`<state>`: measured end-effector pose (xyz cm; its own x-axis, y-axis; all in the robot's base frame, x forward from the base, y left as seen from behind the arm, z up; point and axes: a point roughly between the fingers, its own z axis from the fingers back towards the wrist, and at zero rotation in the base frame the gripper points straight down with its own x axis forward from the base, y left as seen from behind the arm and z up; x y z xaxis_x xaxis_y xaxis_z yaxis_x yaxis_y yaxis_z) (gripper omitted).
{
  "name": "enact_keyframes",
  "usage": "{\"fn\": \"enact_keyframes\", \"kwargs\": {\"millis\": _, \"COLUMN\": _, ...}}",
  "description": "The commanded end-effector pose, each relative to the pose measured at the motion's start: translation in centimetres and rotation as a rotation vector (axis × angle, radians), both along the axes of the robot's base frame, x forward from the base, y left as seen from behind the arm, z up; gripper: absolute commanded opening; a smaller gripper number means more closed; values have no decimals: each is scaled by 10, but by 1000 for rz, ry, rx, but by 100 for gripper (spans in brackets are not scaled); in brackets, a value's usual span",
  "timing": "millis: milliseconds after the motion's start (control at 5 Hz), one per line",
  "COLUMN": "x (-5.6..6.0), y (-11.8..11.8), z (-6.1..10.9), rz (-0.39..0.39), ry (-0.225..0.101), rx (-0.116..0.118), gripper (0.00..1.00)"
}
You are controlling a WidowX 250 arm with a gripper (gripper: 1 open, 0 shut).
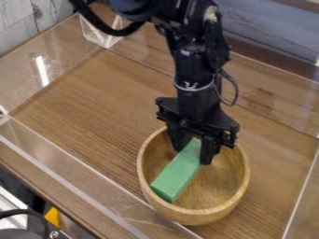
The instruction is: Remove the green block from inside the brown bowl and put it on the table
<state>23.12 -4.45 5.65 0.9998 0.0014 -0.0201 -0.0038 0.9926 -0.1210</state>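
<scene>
Green block (178, 179), a flat, elongated bar of plain bright colour, is lying inside the round, light-brown wooden bowl (223, 199), and you are holding its upper end in your black metal claw (191, 147), which is closed on it. The bowl is sitting on the brown wood-grain desk (82, 100), near the long clear acrylic wall (75, 174) that is running diagonally along the lower left. Your widest stretch of bare desktop is spreading to the left of the bowl and up toward the top left of the view, where a small clear box-like holder (100, 30) is standing near the far edge. On the right you are also seeing bare wood, a narrower strip between the bowl and the clear border on that side. At the bottom, the bowl's rim is coming close to the picture's lower edge.

As for direction, the block's long axis is slanting from lower left to upper right in the view. Its lower-left end is pointing toward the near-left part of the bowl's rim, while its upper-right end is reaching in under the claw, where the dark fingers are partly hiding it from you.
</scene>
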Motion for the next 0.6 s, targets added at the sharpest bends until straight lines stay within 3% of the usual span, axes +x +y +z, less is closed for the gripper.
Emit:
{"fn": "enact_keyframes", "kwargs": {"millis": 0, "x": 5, "y": 2, "z": 15, "rz": 7, "ry": -45, "rx": -13, "gripper": 0}}
{"fn": "enact_keyframes", "kwargs": {"millis": 400, "x": 1, "y": 5, "z": 21, "rz": 14, "ry": -40, "rx": -22, "gripper": 0}}
